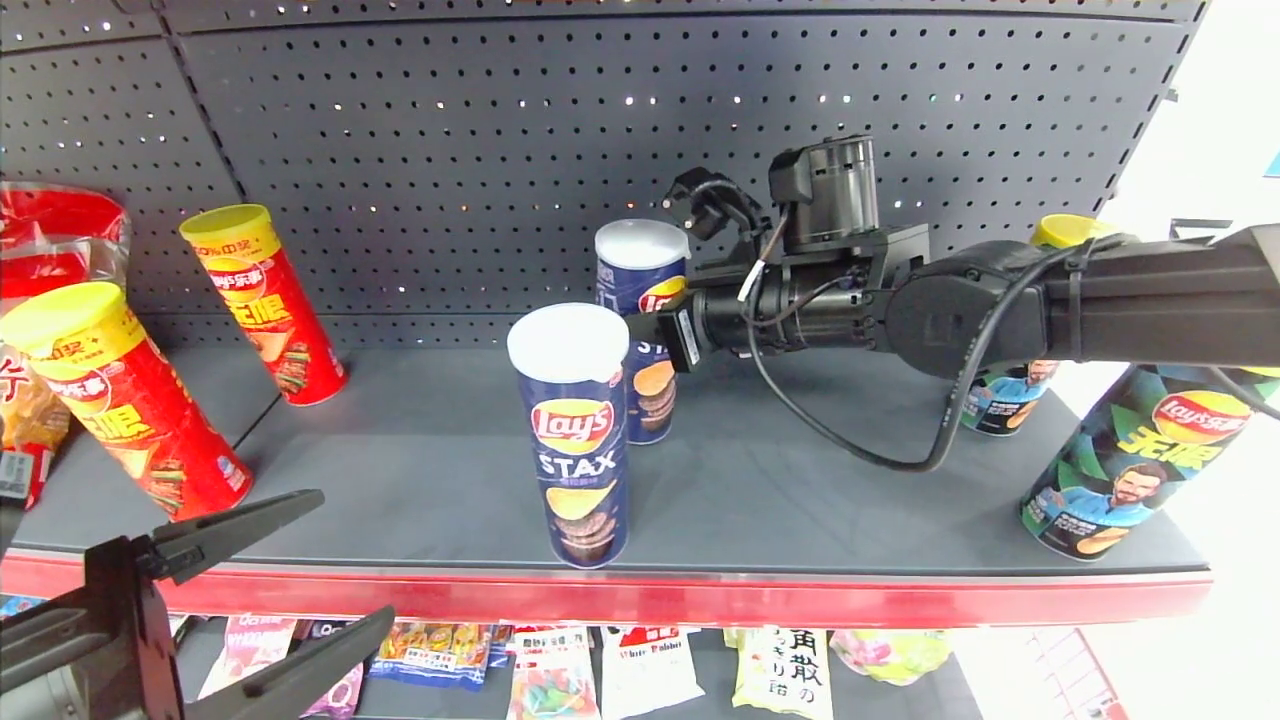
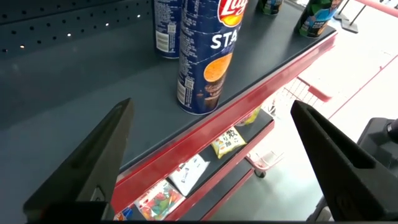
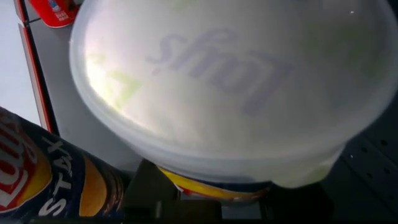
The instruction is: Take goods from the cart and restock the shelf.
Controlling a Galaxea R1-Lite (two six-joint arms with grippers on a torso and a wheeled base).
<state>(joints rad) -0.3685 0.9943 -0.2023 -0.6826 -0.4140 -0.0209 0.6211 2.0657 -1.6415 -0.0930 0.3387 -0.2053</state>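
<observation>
One front can (image 1: 575, 440), rear can (image 1: 640, 250) partly hidden, in right claw (image 1: 652, 345)

A red-and-yellow brand badge above a large white word stands on the blue can (image 1: 575, 440) at the shelf's (image 1: 800, 500) front edge, yellow characters run down the red can (image 1: 120, 400) at its left front corner, and the green can (image 1: 1130, 470) at its right front corner carries a like badge, seemingly with yellow characters beneath.
</observation>
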